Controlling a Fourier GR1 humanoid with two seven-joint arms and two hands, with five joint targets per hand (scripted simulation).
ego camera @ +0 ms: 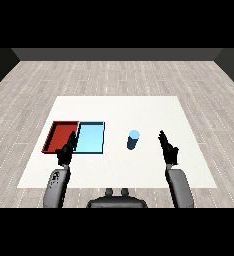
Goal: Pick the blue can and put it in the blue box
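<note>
The left hand (66, 150), fingers relaxed and holding nothing, is seen over the seam where the red tray (54, 136) meets the blue tray (91, 137). Right of the blue tray, well apart, the blue can (133, 139) stands upright on the white table (119, 110). It is judged light, rigid and smooth, best wrapped mid-body. Further right, the right hand (169, 148) is held straight-fingered and empty.

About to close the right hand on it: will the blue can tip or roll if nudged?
The blue can stands upright and looks taller than wide, so a sideways nudge probably tips it. Once down, its round body would likely roll. It looks rigid, so curled fingers should not deform it.
</note>
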